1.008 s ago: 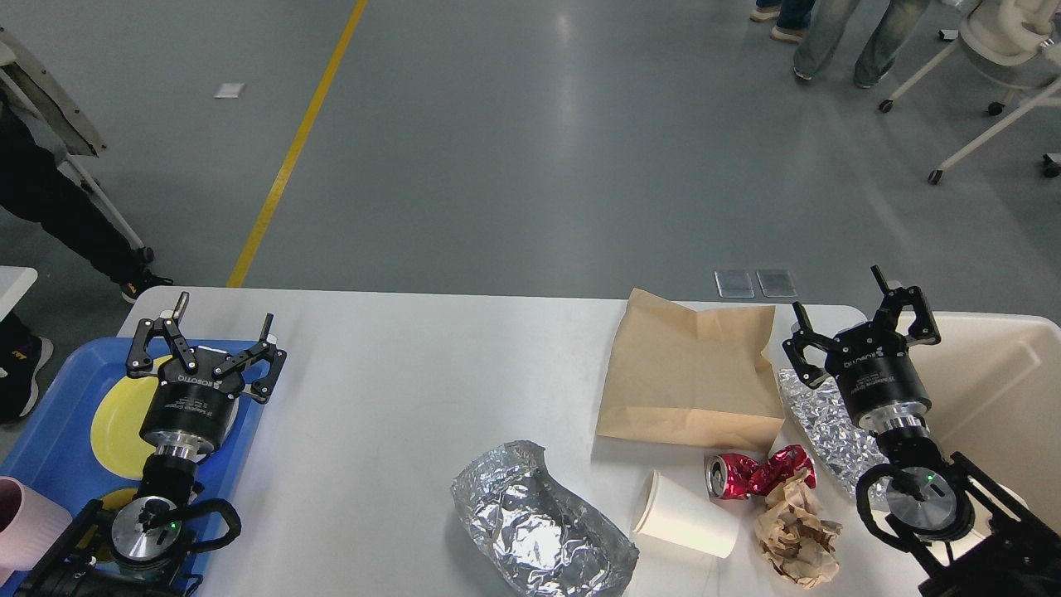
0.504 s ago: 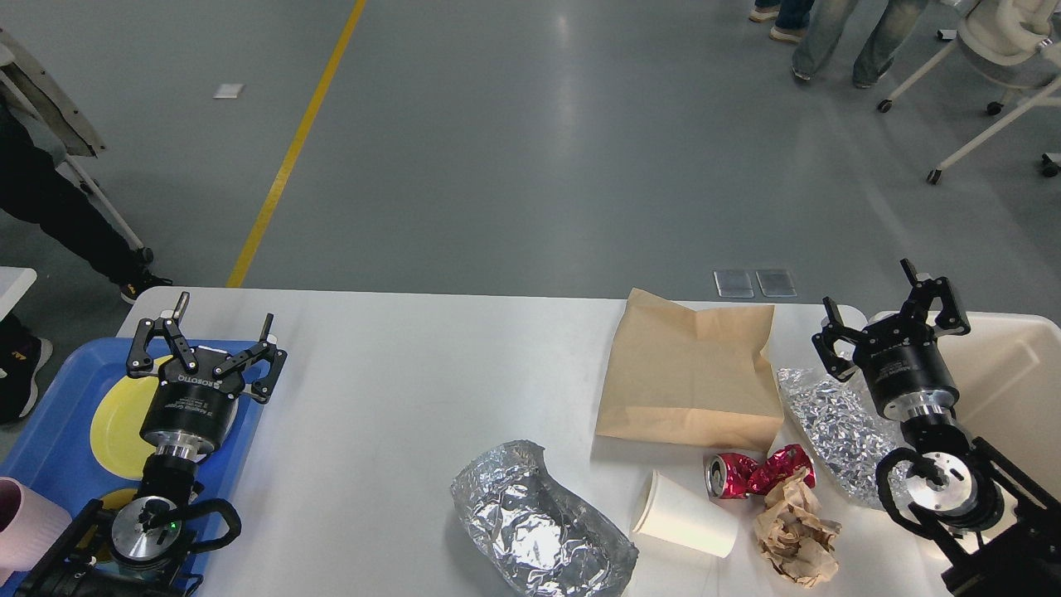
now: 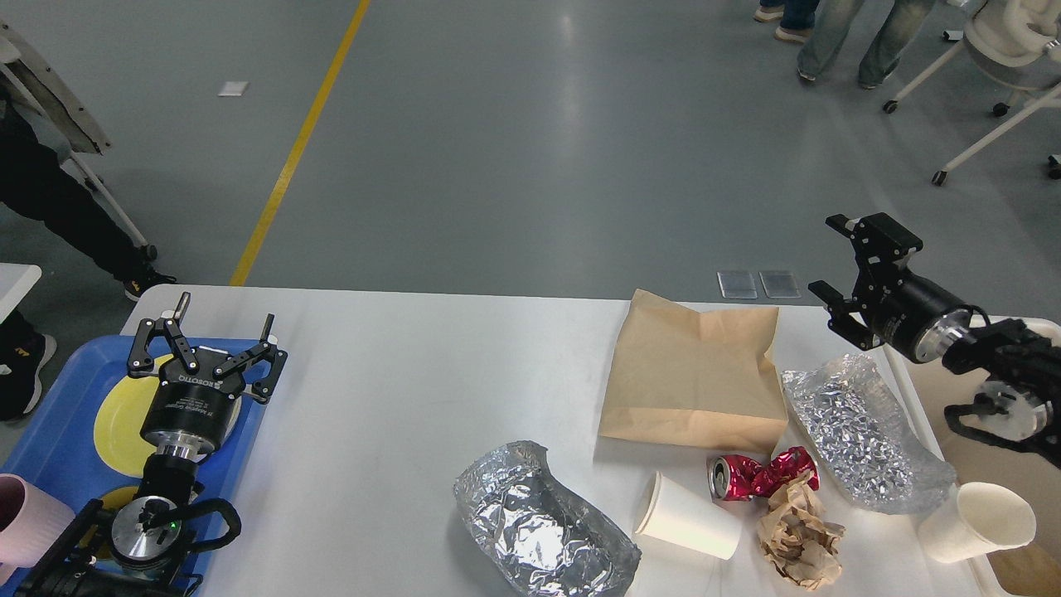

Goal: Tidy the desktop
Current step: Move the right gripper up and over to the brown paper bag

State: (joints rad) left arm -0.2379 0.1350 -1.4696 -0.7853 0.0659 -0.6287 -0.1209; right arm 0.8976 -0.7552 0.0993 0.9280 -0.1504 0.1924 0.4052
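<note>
The desktop (image 3: pixel 398 398) before us still carries foil, bag, can and cups, but our right gripper (image 3: pixel 845 261), fingers spread and empty, has swung up off it, while our left gripper (image 3: pixel 211 336) hangs open.

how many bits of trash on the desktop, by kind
foil pieces: 2
paper cups: 2
paper bag: 1
crushed can: 1
paper wad: 1
total: 7
</note>
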